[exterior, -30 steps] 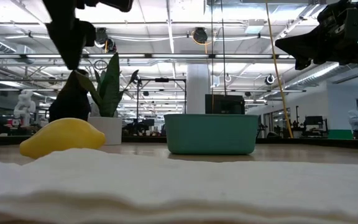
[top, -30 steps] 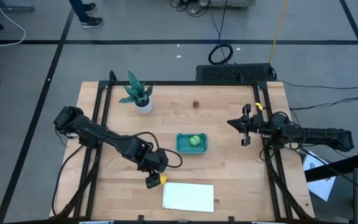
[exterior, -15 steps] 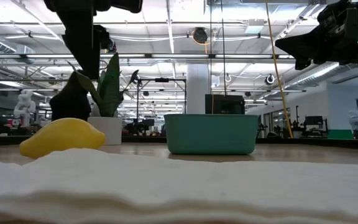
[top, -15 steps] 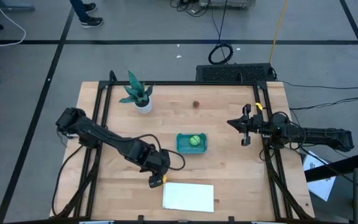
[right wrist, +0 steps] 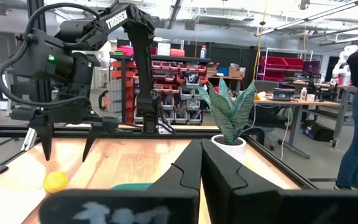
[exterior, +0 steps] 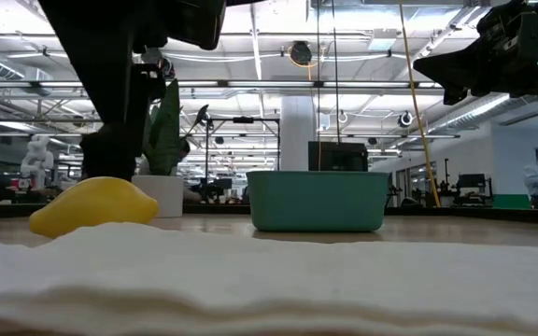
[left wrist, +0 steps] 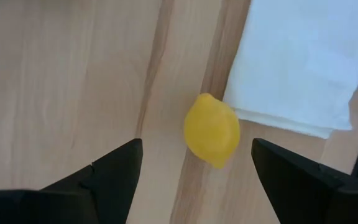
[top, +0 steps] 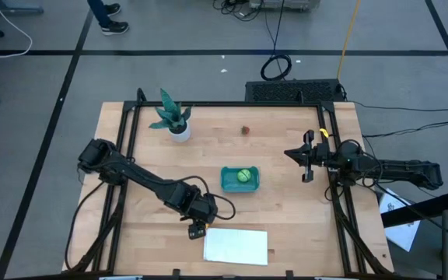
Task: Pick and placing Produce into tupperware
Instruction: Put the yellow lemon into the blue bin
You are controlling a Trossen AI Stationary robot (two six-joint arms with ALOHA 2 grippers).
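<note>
The yellow lemon (left wrist: 212, 130) lies on the wood by a corner of the white sheet (left wrist: 297, 62); it also shows in the low view (exterior: 93, 205). My left gripper (left wrist: 196, 143) hangs above it, open, one finger on each side and apart from it. From above, the left gripper (top: 197, 232) hides the lemon. The teal tupperware (top: 240, 179) holds the light green ball (top: 243, 176). The tiny dark red piece (top: 246, 130) lies toward the far edge. My right gripper (top: 288, 152) waits shut at the table's right side.
A potted green plant (top: 174, 120) stands near the far left corner. The white sheet (top: 236, 246) lies at the near edge, right of the left gripper. Black frame rails (top: 127, 148) run along both table sides. Bare wood lies between the tupperware and the right gripper.
My left gripper has moved down, and now stands over the lemon, hiding it from above. The lemon, the tupperware and my right arm have stayed where they were.
</note>
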